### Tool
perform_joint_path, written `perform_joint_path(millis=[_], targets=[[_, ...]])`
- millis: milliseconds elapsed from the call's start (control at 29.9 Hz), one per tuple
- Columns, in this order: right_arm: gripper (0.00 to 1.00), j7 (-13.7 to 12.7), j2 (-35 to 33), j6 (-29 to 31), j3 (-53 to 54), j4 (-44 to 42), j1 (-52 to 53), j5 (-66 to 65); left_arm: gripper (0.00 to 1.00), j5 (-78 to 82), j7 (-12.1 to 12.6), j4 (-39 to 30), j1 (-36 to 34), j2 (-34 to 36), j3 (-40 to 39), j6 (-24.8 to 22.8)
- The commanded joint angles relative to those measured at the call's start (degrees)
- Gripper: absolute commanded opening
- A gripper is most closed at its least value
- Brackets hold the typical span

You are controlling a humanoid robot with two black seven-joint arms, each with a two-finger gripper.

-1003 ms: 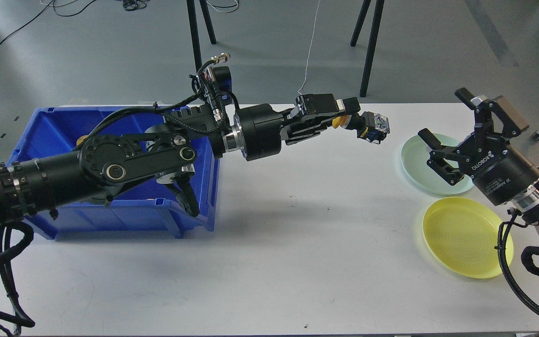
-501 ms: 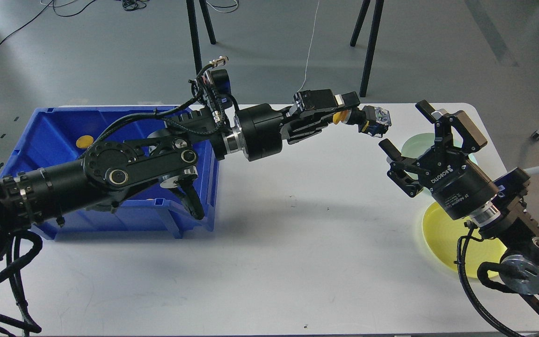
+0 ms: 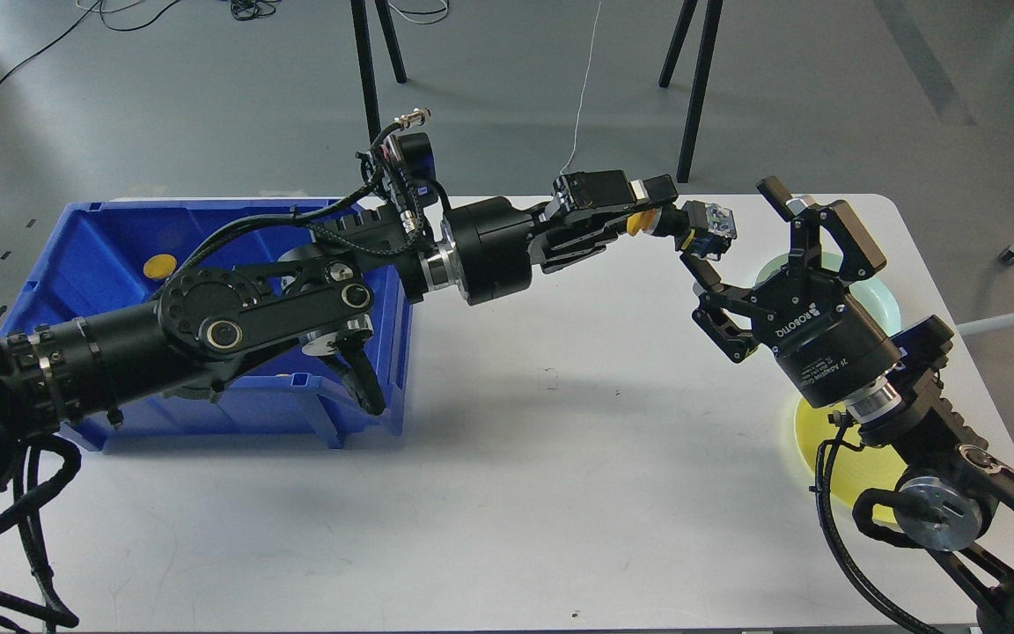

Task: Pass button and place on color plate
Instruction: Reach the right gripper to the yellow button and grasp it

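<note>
My left gripper point(image 3: 648, 210) is shut on a button point(image 3: 702, 231) with a yellow cap, a black body and a clear end block, held out in the air above the table's far right. My right gripper point(image 3: 731, 227) is open, its fingers standing on either side of the button's end block without closing on it. The yellow plate point(image 3: 811, 433) lies at the right front, mostly hidden under my right arm. A pale green plate point(image 3: 878, 295) lies behind it, also partly hidden.
A blue bin point(image 3: 102, 242) stands at the left under my left arm, with another yellow button point(image 3: 157, 266) inside. The white table point(image 3: 542, 458) ends just right of the plates. Black stand legs point(image 3: 692, 97) rise behind the far edge.
My right gripper has swung left and forward from above the green plate up to the held button. My left gripper stayed put with the button.
</note>
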Motion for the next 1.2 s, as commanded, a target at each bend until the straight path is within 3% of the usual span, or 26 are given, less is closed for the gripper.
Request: perform_joint_path(millis=[0, 201, 334, 602, 869, 969, 1170], targets=[[0.98, 0.00, 0.18, 0.04, -0.32, 0.41, 0.26, 0.15, 0.11, -0.09, 0.00, 0.00, 0.00, -0.05, -0.08, 0.00], [0.98, 0.00, 0.62, 0.13, -0.49, 1.12, 0.17, 0.15, 0.11, -0.09, 0.00, 0.00, 0.00, -0.05, 0.00, 0.00], [0.90, 0.00, 0.62, 0.04, -0.58, 1.12, 0.26, 0.15, 0.11, 0.00, 0.00, 0.00, 0.00, -0.05, 0.00, 0.00], [0.54, 0.00, 0.97, -0.39, -0.58, 1.03, 1.22, 0.06, 0.11, 0.00, 0.00, 0.00, 0.00, -0.05, 0.00, 0.00], [0.34, 0.00, 0.88, -0.49, -2.60, 1.12, 1.93, -0.46, 0.11, -0.09, 0.00, 0.00, 0.00, -0.05, -0.08, 0.00], [0.17, 0.00, 0.97, -0.57, -2.60, 1.21, 2.02, -0.55, 0.11, -0.09, 0.00, 0.00, 0.09, -0.05, -0.08, 0.00], [0.00, 0.00, 1.24, -0.92, -2.52, 1.21, 1.67, -0.55, 0.12, 0.00, 0.00, 0.00, 0.27, -0.05, -0.08, 0.00]])
